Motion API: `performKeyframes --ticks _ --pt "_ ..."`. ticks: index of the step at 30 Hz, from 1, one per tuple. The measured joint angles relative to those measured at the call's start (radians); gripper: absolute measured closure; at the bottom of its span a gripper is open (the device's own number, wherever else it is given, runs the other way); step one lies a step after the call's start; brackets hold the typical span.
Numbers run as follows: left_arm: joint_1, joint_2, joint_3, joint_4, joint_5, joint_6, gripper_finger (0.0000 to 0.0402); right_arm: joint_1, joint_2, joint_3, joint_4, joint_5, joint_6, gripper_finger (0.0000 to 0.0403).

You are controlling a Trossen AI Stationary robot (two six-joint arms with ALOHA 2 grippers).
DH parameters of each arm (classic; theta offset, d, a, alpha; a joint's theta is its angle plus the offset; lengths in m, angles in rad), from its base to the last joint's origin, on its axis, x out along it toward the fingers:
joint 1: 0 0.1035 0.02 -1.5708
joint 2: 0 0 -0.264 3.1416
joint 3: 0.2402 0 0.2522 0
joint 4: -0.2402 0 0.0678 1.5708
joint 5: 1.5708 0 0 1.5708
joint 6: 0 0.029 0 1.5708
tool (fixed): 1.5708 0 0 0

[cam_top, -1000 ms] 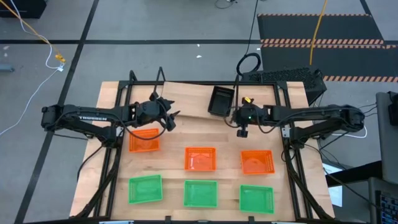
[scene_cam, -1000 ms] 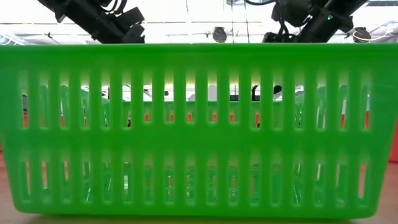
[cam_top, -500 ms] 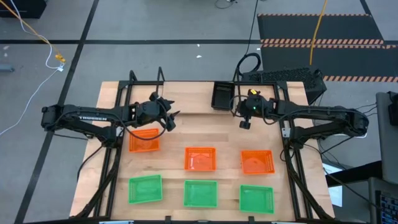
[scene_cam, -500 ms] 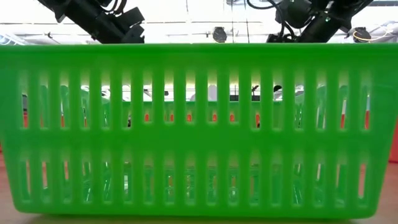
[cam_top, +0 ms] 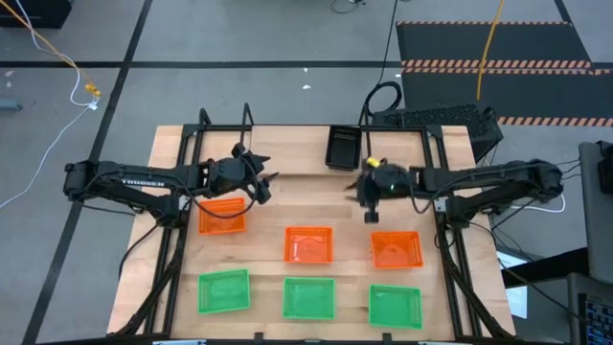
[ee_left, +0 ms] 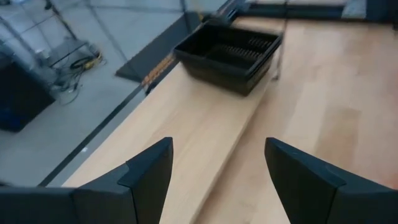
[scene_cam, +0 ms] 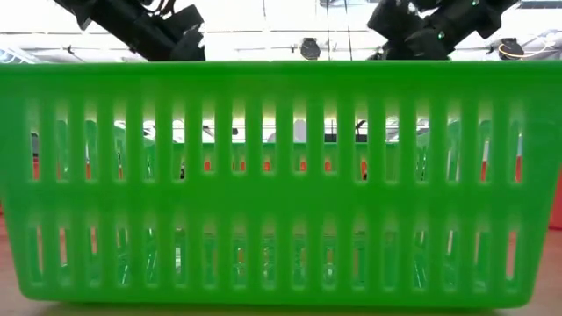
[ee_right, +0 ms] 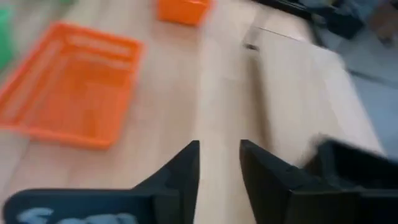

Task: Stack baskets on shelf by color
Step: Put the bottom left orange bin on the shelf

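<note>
Baskets lie spread over the bench [cam_top: 278, 206], and the right hand [cam_top: 372, 201] hangs empty above bare wood just in front of the black basket [cam_top: 341, 149], its fingers [ee_right: 180, 171] close together with only a narrow gap between them, grasping nothing. That black basket sits at the far edge of the bench, between the upright rods of the shelf [cam_top: 247, 117]. Just nearer the camera side from the right hand is an orange basket [cam_top: 396, 249], with a second orange basket [cam_top: 308, 243] beside it at the middle of the row. The left hand [cam_top: 261, 179] waits over the left part of the bench, its fingers [ee_left: 146, 171] spread wide and released, directly beyond a third orange basket [cam_top: 222, 216]. Three green baskets [cam_top: 308, 298] form the front row, and the middle one fills the low view.
</note>
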Motion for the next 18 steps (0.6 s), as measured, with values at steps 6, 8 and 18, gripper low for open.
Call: performKeyframes --ticks 6,8,18 --pt "-0.1 0.0 0.0 0.112 -0.012 0.101 0.0147 0.132 0.167 0.021 0.037 -0.029 -0.233 0.0245" --pt "-0.123 0.0 0.001 0.128 -0.036 0.133 0.0147 0.16 0.241 0.046 0.035 -0.032 -0.346 0.0244" --pt "-0.154 0.0 0.001 0.086 -0.091 0.152 0.0147 0.225 0.496 0.147 0.034 -0.079 -0.679 0.0254"
